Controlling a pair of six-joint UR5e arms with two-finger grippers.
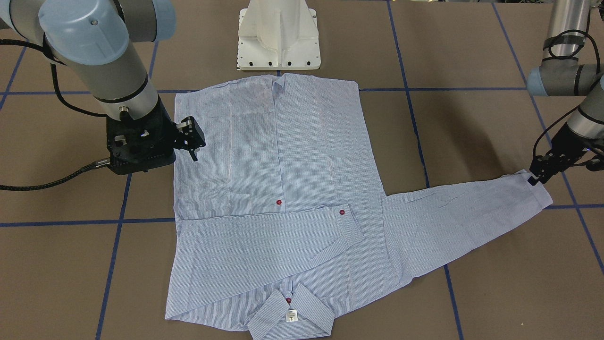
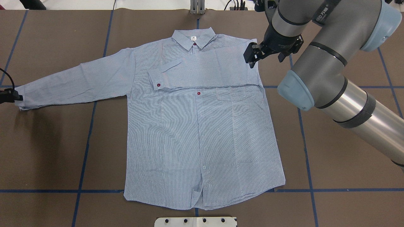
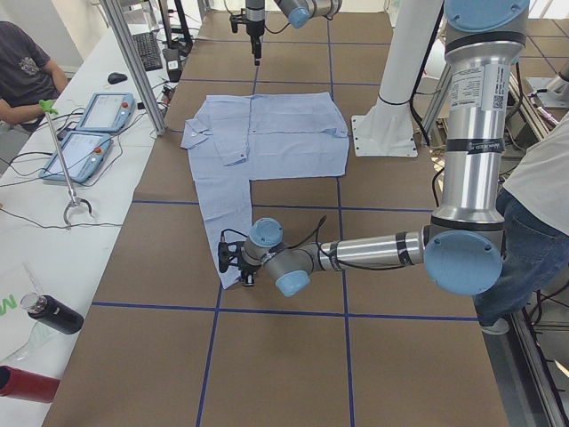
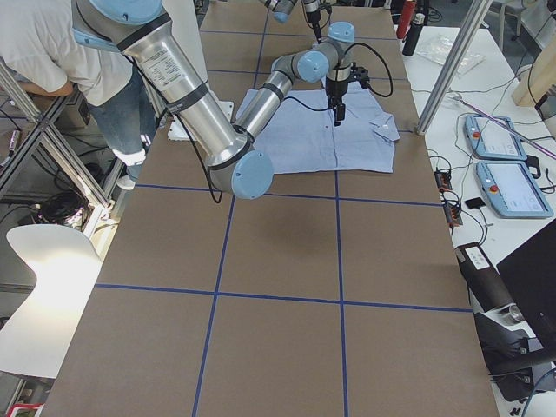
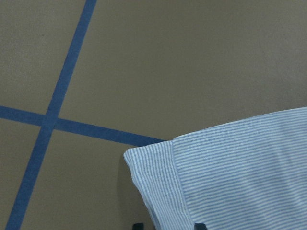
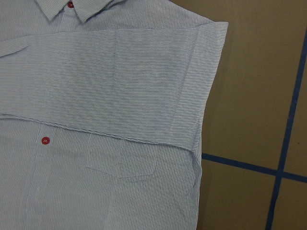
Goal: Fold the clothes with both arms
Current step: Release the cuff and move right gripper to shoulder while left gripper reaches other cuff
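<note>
At the far end of the stretched-out sleeve [image 2: 79, 82], the left pincer [image 1: 538, 178] is seen low over the table [image 2: 331, 157], right at the cuff [image 5: 158, 187]. Its fingertips [image 5: 137, 225] are held apart, with the corner of the cuff lying flat between them, and it is closing on the cuff. From this pincer the sleeve is laid out straight to the body of the light blue striped shirt [image 2: 202, 132], which is spread flat on the brown table, front side up. The right pincer [image 2: 252, 58] is held high over the shirt's other shoulder edge. Its jaws are parted and nothing is held in them. Beside this pincer the second sleeve [image 2: 205, 69] is folded across the chest, and its cuff, with a dark red button on it, ends well away from the pincer, past the middle of the shirt. Just below that fold a chest pocket [image 6: 127, 165] and another red button [image 2: 198, 93] are seen. The collar [image 2: 193, 37] is found nearer to the right pincer than to the left one.
</note>
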